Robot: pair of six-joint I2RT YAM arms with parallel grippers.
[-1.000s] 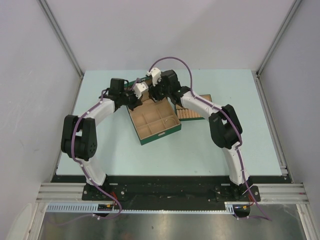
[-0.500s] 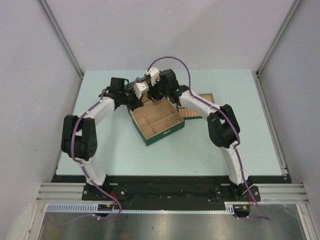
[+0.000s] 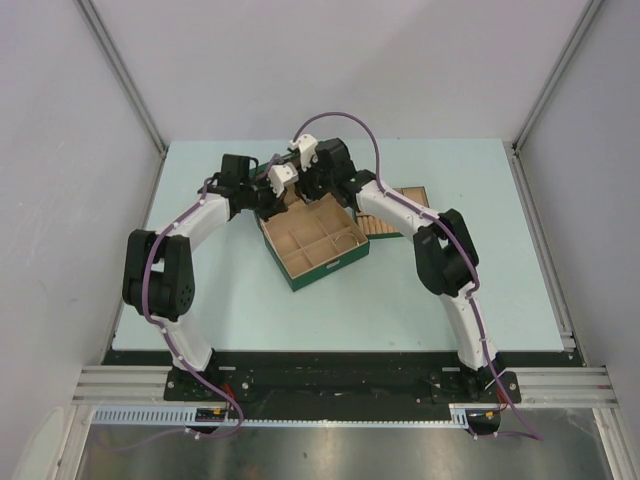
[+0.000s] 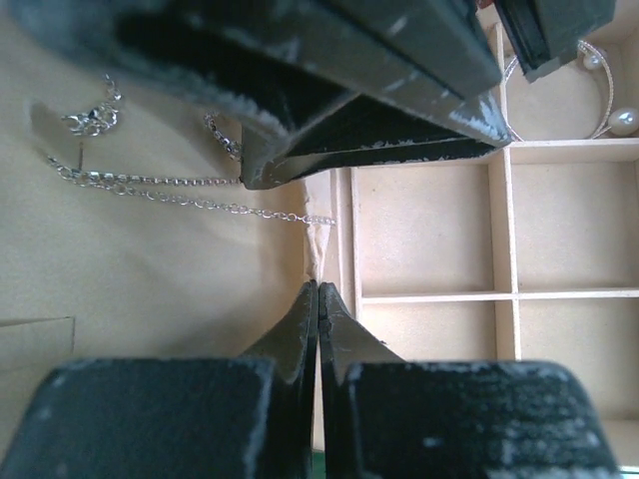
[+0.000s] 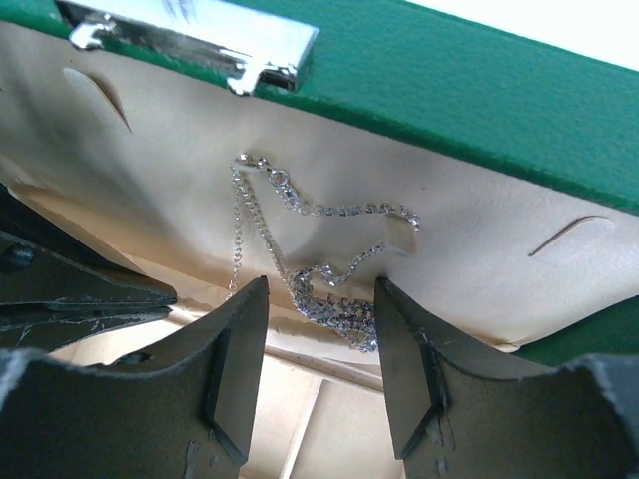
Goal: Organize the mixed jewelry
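Observation:
The green box (image 3: 326,272) stands open, its tan lid lining facing up at the back. A thin chain necklace (image 5: 329,210) lies on that lining, and its sparkly pendant cluster (image 5: 344,311) sits between the open fingers of my right gripper (image 5: 321,285). The left wrist view shows the same chain (image 4: 150,181) on the lining. My left gripper (image 4: 318,289) is shut, its tips at the seam between lining and compartments. A thin bangle with pearl beads (image 4: 625,121) rests in a far compartment. From above, both grippers (image 3: 272,207) (image 3: 308,192) meet at the box's back edge.
A small tan divided tray (image 3: 382,230) lies right of the box, partly under the right arm. A silver clasp (image 5: 190,40) sticks out from the green lid's rim. The right gripper's dark fingers (image 4: 379,100) hang just above the left one.
The green box has shifted slightly to the right and turned a little. The right wrist has edged back and left over the lid. The left gripper stays shut.

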